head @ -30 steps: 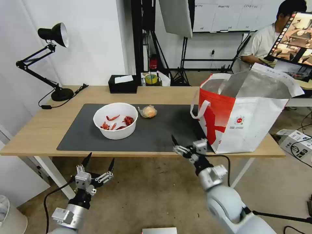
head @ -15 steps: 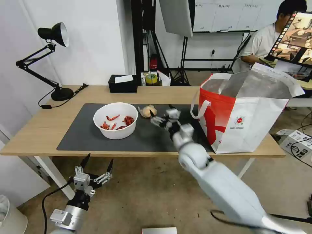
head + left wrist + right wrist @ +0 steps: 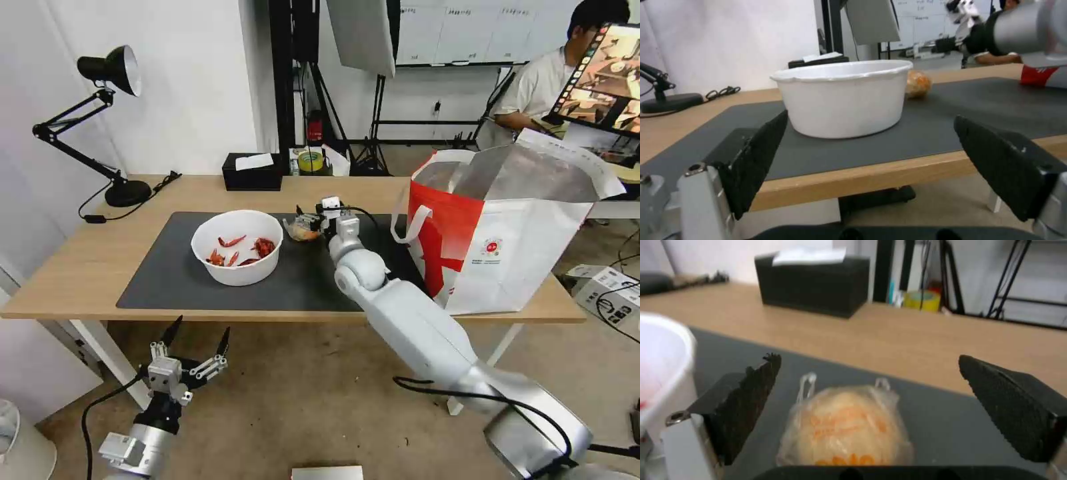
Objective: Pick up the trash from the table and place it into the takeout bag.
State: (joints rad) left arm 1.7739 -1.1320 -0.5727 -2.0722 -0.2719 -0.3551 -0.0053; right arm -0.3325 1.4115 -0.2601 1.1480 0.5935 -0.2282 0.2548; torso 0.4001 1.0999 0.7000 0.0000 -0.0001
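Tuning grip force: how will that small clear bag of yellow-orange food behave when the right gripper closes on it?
The small clear bag looks thin and crinkly, so probably slippery and loose around its contents. The rounded lump inside may squash or roll. It seems light. The right gripper, open, is still above the bag on the mat.
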